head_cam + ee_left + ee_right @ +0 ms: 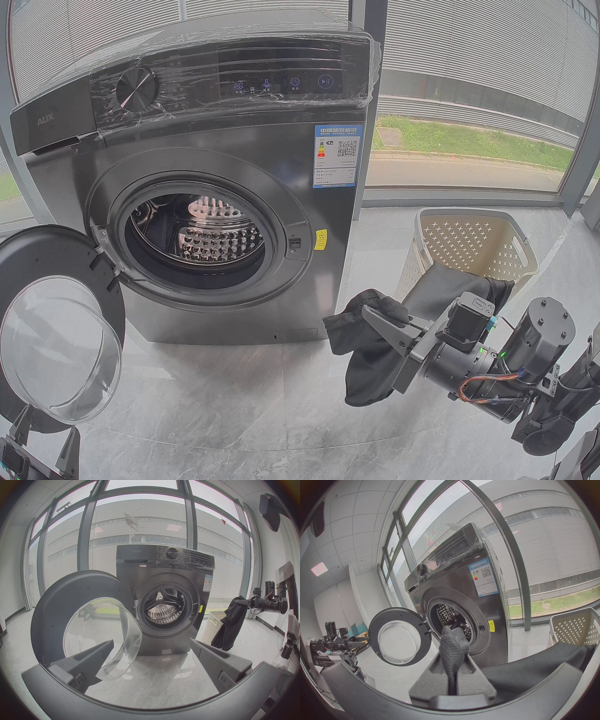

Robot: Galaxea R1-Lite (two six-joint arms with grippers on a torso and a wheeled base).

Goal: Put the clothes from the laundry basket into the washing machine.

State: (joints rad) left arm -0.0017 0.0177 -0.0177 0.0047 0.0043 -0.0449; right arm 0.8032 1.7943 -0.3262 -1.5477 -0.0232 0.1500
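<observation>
Right gripper (374, 317) pinches the dark garment (369, 369) up high, ready for the washing machine (187, 150). Its tail maybe drapes over the laundry basket (431, 215). Left gripper (150, 644) fingers spread, empty.

Office-like test room: tall windows (475, 94), panelled ceiling (347, 517), film-wrapped washing machine (300, 150).

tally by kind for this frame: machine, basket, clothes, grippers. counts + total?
washing machine: 1
laundry basket: 1
black garment: 1 in sight, trailing out of the basket
grippers: 2 (left gripper open, right gripper shut on the black garment)
total: 5
</observation>
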